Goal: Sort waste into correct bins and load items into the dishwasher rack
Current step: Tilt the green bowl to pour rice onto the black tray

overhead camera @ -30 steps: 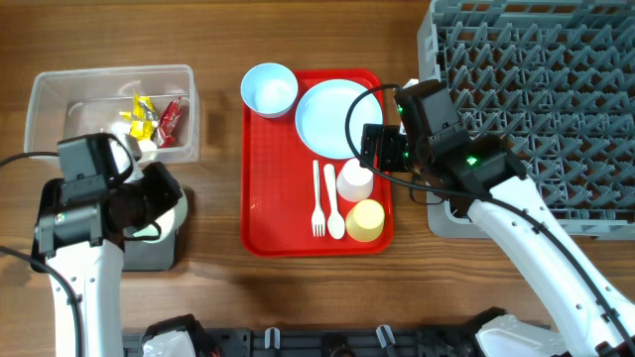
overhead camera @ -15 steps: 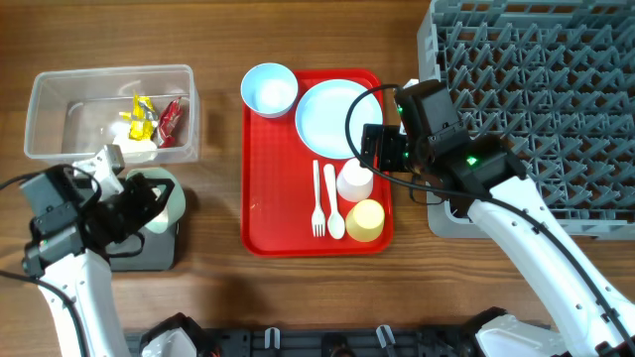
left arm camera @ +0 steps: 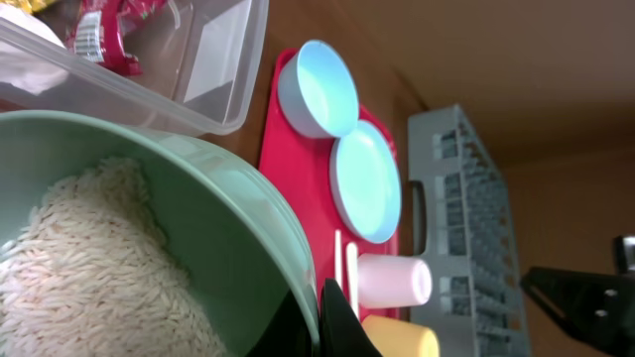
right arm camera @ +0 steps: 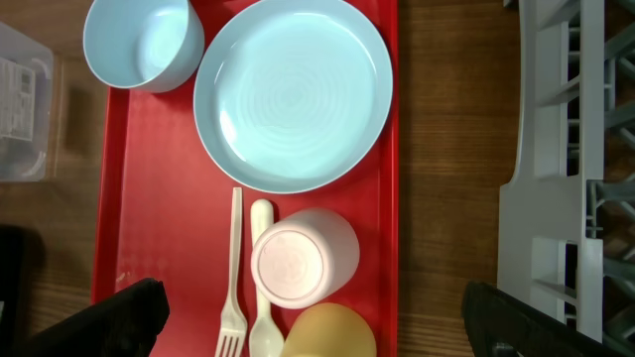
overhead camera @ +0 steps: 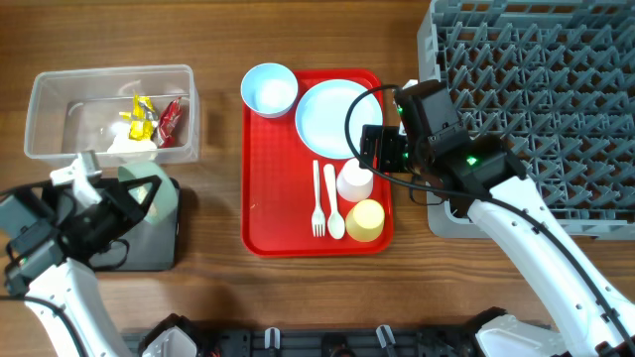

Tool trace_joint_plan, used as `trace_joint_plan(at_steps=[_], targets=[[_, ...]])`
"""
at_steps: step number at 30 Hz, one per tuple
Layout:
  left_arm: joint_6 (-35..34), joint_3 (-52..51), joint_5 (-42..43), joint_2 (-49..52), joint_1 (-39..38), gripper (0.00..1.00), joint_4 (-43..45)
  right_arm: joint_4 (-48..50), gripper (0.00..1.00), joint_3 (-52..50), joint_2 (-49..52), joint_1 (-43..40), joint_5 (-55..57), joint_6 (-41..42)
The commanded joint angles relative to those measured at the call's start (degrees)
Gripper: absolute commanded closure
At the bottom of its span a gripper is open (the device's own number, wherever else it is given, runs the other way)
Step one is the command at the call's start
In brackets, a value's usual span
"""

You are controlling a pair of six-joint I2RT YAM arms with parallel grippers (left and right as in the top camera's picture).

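Left gripper [left arm camera: 322, 307] was clamped on the rim of the pale green bowl [left arm camera: 248, 238]: smooth round plastic, tipped over the black tray [overhead camera: 154, 248] (a shallow rectangular one). White crumbs [left arm camera: 89, 268] sat heaped inside the bowl, grainy like rice.

Clear tub [overhead camera: 109, 71], with rounded corners and see-through walls, sat on the tabletop just behind the tray. It held the crumpled yellow foil wrapper [overhead camera: 137, 111], the red-and-clear wrapper [overhead camera: 170, 119] and the white tissue [overhead camera: 129, 144].

Right gripper [overhead camera: 383, 149] hung with its jaws wide apart and nothing between them, over the right edge of the flat red serving tray [overhead camera: 278, 198].

On that tray:
- light blue bowl [right arm camera: 142, 40] at the back left corner
- light blue plate [right arm camera: 293, 91] beside it
- white cup [right arm camera: 298, 258] upside down
- yellow cup [right arm camera: 330, 332] touching it
- white fork [right arm camera: 234, 278] and spoon [right arm camera: 262, 288] lying side by side

Dishwasher rack [overhead camera: 536, 99], a grey peg grid, stood to the right.
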Motion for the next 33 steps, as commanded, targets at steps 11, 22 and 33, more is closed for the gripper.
trace_joint_plan(at_steps=[11, 22, 33], targets=[[17.11, -0.46, 16.11, 2.49, 13.07, 0.96, -9.90, -0.13, 0.00, -0.02, -0.28, -0.02, -0.74, -0.02], [28.76, -0.57, 21.97, 11.85, 13.64, 0.96, -13.57, -0.44, 0.00, -0.02, -0.28, -0.02, -0.74, 0.00], [34.18, -0.57, 22.99, 15.15, 13.64, 0.96, -14.84, -0.50, 0.00, -0.02, -0.28, -0.02, -0.79, 0.00]])
